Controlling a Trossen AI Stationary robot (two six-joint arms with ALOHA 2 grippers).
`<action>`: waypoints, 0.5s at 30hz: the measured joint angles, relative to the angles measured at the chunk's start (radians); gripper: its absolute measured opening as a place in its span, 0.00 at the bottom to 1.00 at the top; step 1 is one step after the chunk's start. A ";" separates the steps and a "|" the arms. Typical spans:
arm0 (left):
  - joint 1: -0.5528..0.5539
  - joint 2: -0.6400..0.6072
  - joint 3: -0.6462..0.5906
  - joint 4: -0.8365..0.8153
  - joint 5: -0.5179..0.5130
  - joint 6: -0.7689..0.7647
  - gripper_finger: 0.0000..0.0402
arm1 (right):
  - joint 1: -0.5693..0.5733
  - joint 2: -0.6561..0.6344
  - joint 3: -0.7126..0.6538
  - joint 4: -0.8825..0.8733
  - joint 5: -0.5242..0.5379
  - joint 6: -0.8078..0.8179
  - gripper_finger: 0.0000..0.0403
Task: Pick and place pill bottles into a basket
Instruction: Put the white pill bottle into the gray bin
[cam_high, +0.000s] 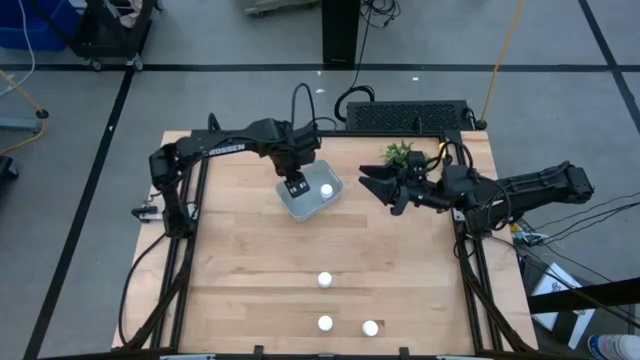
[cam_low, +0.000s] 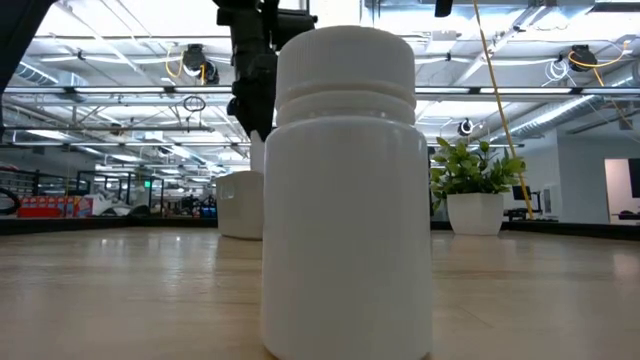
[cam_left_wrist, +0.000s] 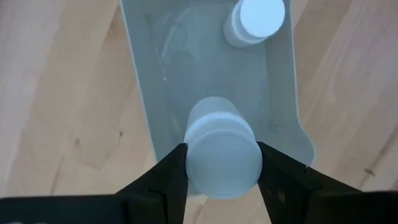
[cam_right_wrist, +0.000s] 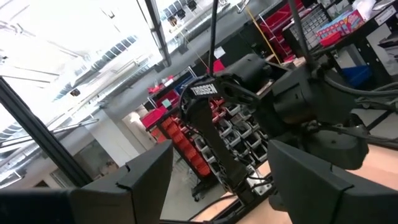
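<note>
So the left pincer (cam_high: 295, 186) is moving right over the basket (cam_high: 303, 207), clamped on a pill bottle (cam_left_wrist: 222, 155) by its sides, cap facing up toward the wrist camera, which makes sense because a grip on the round body keeps it upright for a straight drop. It hangs over the end of the basket opposite to where another bottle (cam_high: 326, 190) already stands, so my guess is that spot was picked to keep the two from knocking into each other. Room inside looks fine to me: the basket floor between the two bottles is bare, though the held one is close to the basket's end wall (cam_left_wrist: 292, 134), so letting go a bit too far out could catch the rim. The basket sits tilted on the bench (cam_high: 240, 270), not squared to its edges. Three more bottles wait near the front edge: one alone (cam_high: 324, 280) and a pair closer to the edge (cam_high: 325, 323) (cam_high: 370, 327), all well apart from the basket with open wood around them, so easy approaches. The right pincer (cam_high: 372, 187) hovers beside the little plant (cam_high: 399, 154), fingers spread and empty, and that plant is the one thing it could brush when it swings out.
</note>
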 joint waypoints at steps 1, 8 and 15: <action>0.000 0.004 0.000 0.005 0.001 -0.003 0.41 | 0.000 0.000 0.000 0.000 0.000 0.000 0.64; -0.013 0.069 0.000 0.023 0.004 -0.027 0.48 | 0.000 0.000 0.000 -0.001 -0.001 0.005 0.63; -0.029 0.108 0.000 0.046 -0.022 -0.045 0.41 | 0.000 0.000 0.000 -0.001 -0.004 0.003 0.63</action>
